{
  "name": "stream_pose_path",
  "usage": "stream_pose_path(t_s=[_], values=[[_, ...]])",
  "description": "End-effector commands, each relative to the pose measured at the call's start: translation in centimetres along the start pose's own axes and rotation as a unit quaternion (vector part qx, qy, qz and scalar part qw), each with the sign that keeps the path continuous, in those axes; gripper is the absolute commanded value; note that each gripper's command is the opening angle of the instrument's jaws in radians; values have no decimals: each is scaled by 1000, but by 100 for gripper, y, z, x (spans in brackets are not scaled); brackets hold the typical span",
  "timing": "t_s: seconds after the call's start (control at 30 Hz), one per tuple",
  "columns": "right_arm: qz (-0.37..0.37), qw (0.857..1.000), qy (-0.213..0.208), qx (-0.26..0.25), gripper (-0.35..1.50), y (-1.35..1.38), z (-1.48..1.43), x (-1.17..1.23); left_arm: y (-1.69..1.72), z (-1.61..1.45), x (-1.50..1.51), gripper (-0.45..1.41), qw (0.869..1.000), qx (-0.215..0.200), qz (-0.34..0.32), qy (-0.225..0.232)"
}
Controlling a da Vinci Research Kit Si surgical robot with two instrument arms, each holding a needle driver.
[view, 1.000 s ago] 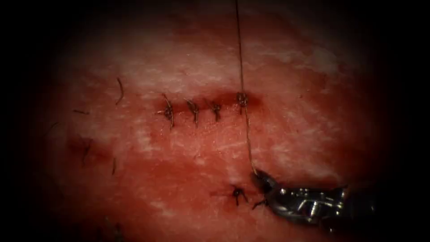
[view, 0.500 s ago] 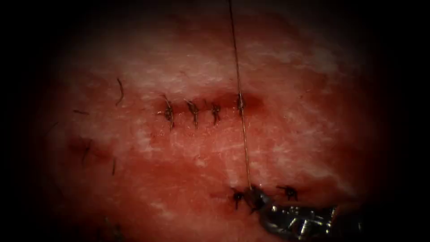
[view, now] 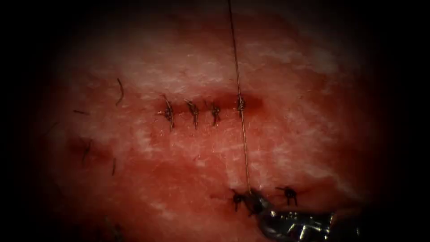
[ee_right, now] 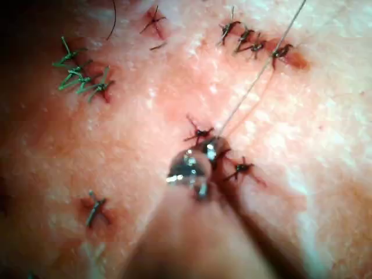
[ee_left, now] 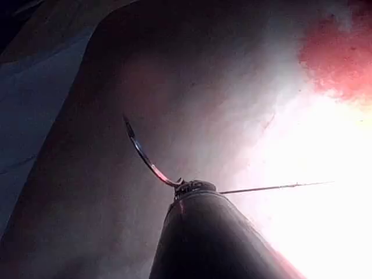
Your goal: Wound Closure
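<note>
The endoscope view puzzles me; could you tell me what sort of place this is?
Most likely a bench suturing practice setup. The tissue carries a short cut with several knotted stitches. The right tool holds the taut thread, and the left tool holds the curved needle clear of the tissue.

My right gripper is bright, glinting silver metal with ridged wrist links; my left arm's shaft is smooth, dark, round.

Red-and-pale mottled tissue, dark thread.

Thread taut across tissue
</note>
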Motion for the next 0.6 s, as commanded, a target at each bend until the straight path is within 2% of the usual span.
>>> stream_pose_path(t_s=[0.03,0.1,0.13,0.17,0.2,0.27,0.33,0.43,0.6], values=[[12,1000,15,2,-35,-6,3,-3,3,10,3,-45,1000,-3,-3,6],[17,999,39,8,-35,-2,1,4,6,8,2,-45,1000,-11,-23,15],[19,999,49,11,-6,0,-1,7,10,6,2,-45,999,-18,-44,22],[23,998,64,14,32,4,-3,11,12,3,2,-45,998,-25,-56,30],[25,997,71,15,59,8,-5,15,15,1,2,-45,996,-35,-73,37],[-13,996,82,18,89,17,-9,25,23,-8,5,-45,993,-57,-97,47],[-62,994,87,26,98,27,-15,35,31,-20,10,-45,988,-84,-117,57],[-69,992,99,37,123,44,-28,54,42,-44,21,-45,975,-132,-164,77],[-61,986,136,74,125,72,-53,85,52,-98,47,-45,947,-200,-232,99]])
